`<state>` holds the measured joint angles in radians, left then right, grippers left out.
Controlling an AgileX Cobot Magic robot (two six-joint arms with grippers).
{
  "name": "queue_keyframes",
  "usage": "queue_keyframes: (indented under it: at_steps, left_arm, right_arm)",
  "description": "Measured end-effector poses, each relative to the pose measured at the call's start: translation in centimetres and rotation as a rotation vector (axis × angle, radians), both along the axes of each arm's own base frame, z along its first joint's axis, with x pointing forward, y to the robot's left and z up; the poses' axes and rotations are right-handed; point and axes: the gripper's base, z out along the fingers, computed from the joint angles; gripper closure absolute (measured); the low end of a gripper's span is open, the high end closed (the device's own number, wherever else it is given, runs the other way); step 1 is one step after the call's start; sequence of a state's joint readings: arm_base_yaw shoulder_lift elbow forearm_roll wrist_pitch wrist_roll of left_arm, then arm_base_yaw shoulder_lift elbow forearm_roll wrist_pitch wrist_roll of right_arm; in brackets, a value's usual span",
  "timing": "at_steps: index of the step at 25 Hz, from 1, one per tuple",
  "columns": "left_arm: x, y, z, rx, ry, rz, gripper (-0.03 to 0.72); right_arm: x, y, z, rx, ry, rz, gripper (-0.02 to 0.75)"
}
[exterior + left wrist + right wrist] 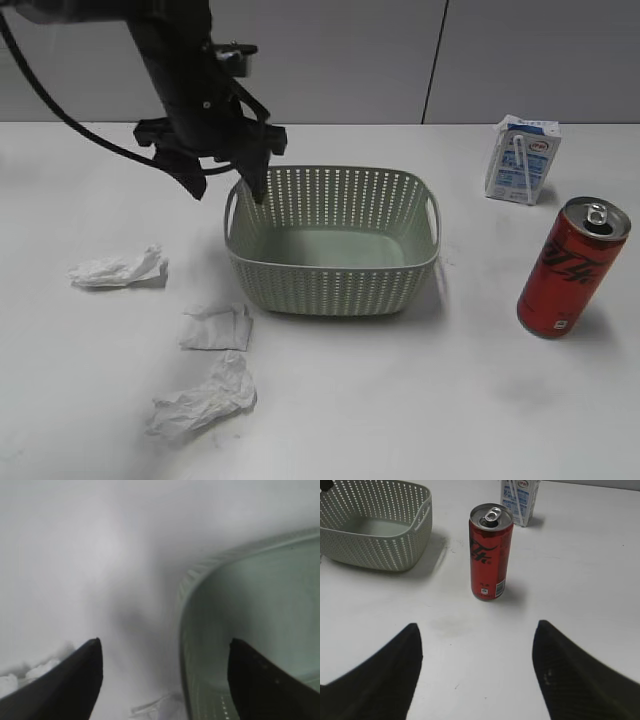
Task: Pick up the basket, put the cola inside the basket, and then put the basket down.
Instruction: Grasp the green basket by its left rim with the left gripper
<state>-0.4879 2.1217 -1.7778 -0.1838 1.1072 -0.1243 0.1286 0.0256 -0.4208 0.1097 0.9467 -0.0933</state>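
The sage-green basket (pixel 335 240) stands empty on the white table, mid-scene. My left gripper (pixel 228 190) is open and straddles the basket's left rim: in the left wrist view (pixel 162 645) one finger is outside the rim (pixel 186 630), the other inside. The red cola can (pixel 570 268) stands upright to the basket's right. In the right wrist view my right gripper (pixel 477 630) is open and empty, well above the table, with the cola (pixel 490 552) upright ahead of it and the basket (pixel 380 525) to its left. The right gripper is out of the exterior view.
A blue-and-white drink carton (pixel 522 158) stands behind the cola, also in the right wrist view (pixel 519 500). Three crumpled white tissues lie left of and in front of the basket (pixel 120 268) (pixel 216 327) (pixel 202 400). A grey wall runs behind the table.
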Motion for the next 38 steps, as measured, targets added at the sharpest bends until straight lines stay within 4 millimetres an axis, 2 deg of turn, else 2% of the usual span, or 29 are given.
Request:
queue_keyframes:
  at_steps: [5, 11, 16, 18, 21, 26, 28, 34, 38]
  left_arm:
    - [-0.6, -1.9, -2.9, 0.033, 0.063, -0.01, 0.1]
    - [-0.5, -2.1, -4.6, 0.061, 0.102, 0.046, 0.137]
    - [-0.3, -2.0, -4.8, 0.079, 0.104, 0.091, 0.22]
    - [-0.3, -2.0, -5.4, 0.089, 0.122, 0.096, 0.249]
    - [-0.3, -2.0, -6.1, 0.102, 0.144, 0.097, 0.338]
    - [-0.4, -1.8, -6.0, 0.104, 0.155, 0.105, 0.617]
    - [-0.4, -1.8, -5.8, 0.091, 0.159, 0.113, 0.683]
    - [-0.7, -1.8, -3.6, 0.037, 0.159, 0.141, 0.691]
    - [-1.2, -1.1, -1.2, 0.005, 0.177, 0.186, 0.691]
  right_arm:
    - [0.0, 0.0, 0.0, 0.0, 0.0, 0.0, 0.218]
    - [0.0, 0.0, 0.0, 0.0, 0.0, 0.0, 0.218]
    - [0.0, 0.0, 0.0, 0.0, 0.0, 0.0, 0.218]
    - [0.0, 0.0, 0.0, 0.0, 0.0, 0.0, 0.218]
    - [0.0, 0.0, 0.0, 0.0, 0.0, 0.0, 0.218]
    - [0.0, 0.0, 0.0, 0.0, -0.001, 0.0, 0.218]
    - [0.0, 0.0, 0.0, 0.0, -0.001, 0.0, 0.218]
    - [0.0, 0.0, 0.0, 0.0, -0.001, 0.0, 0.218]
    - [0.0, 0.0, 0.0, 0.0, -0.001, 0.0, 0.219]
